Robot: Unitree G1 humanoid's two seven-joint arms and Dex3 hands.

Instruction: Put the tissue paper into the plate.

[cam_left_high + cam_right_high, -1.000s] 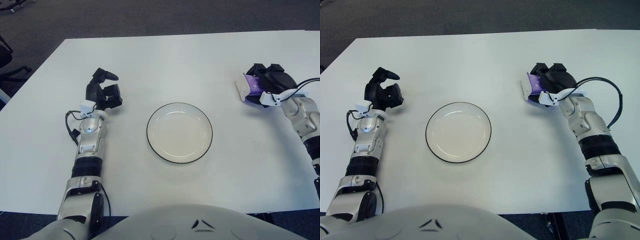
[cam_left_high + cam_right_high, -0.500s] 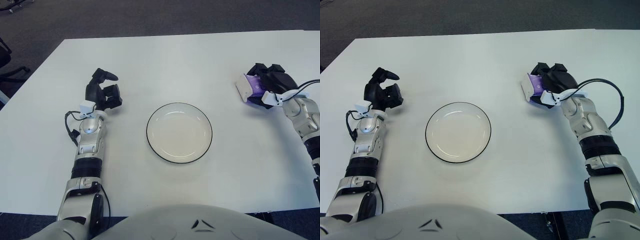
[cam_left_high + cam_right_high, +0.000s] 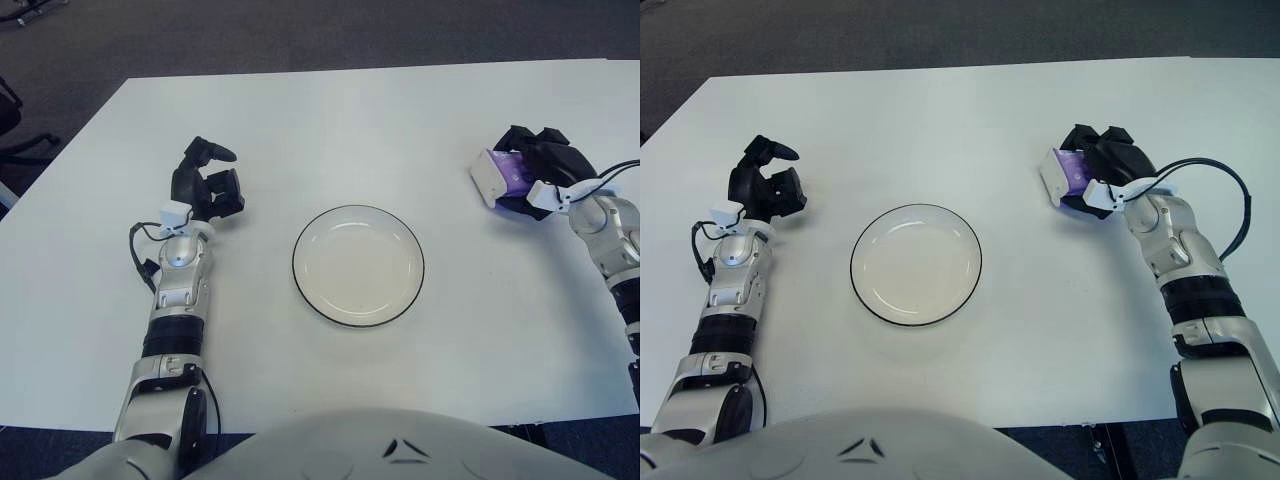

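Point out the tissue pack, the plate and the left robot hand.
tissue pack [image 3: 1058, 177], right eye view, on its white end sticking out of the right robot hand [image 3: 1102, 172].
plate [image 3: 916, 306], right eye view, on its near inner rim.
left robot hand [image 3: 764, 189], right eye view, on the black palm.

Only the right side moves here: the black three-finger right hand [image 3: 1108, 172], wrapped around the small white and purple tissue paper pack [image 3: 1060, 178], twists a bit at the wrist compared with a second ago. The pack tilts with it and sits slightly higher, looking like it's coming off the white table [image 3: 970, 110].
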